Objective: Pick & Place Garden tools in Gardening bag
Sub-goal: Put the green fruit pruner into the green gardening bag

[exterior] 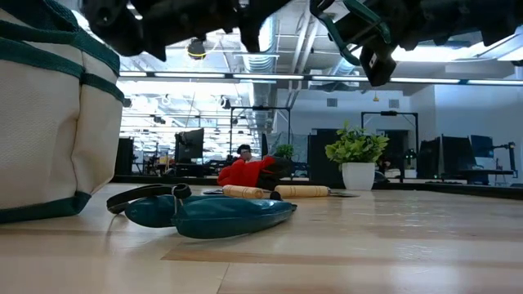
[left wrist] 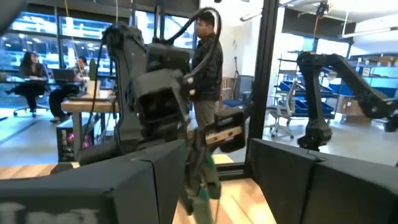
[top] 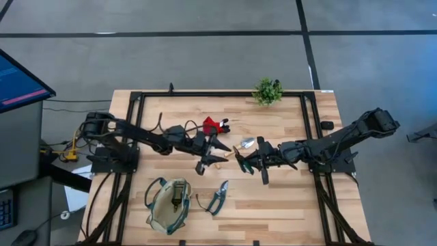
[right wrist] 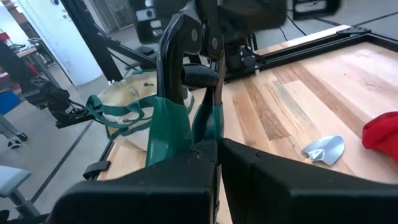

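My right gripper (top: 247, 160) is shut on green-handled pruning shears (right wrist: 180, 93), held above the table's middle. My left gripper (top: 213, 154) is open and faces it from the left. In the left wrist view the shears' green handles (left wrist: 205, 186) show between its fingers, and I cannot tell whether they touch. Other teal-handled shears (top: 218, 197) lie flat near the front edge, also in the low view (exterior: 221, 214). The tan bag (top: 167, 203) stands at the front left, mouth up. A red-and-black glove (top: 213, 126) and a silver-bladed trowel (top: 246, 143) lie behind the grippers. My right gripper pinches the shears' green handles (right wrist: 186, 127) between its two fingers. The fingers come level from the table's right and meet the shears crosswise. The black blades (right wrist: 186, 43) point up from the fingertips. The shears are lifted clear of the table.
A small potted plant (top: 268, 91) stands at the far edge, right of centre. Black frame rails (top: 311, 137) run along the table's sides. Bare wood lies at the front right. People show in the room beyond the table in the left wrist view.
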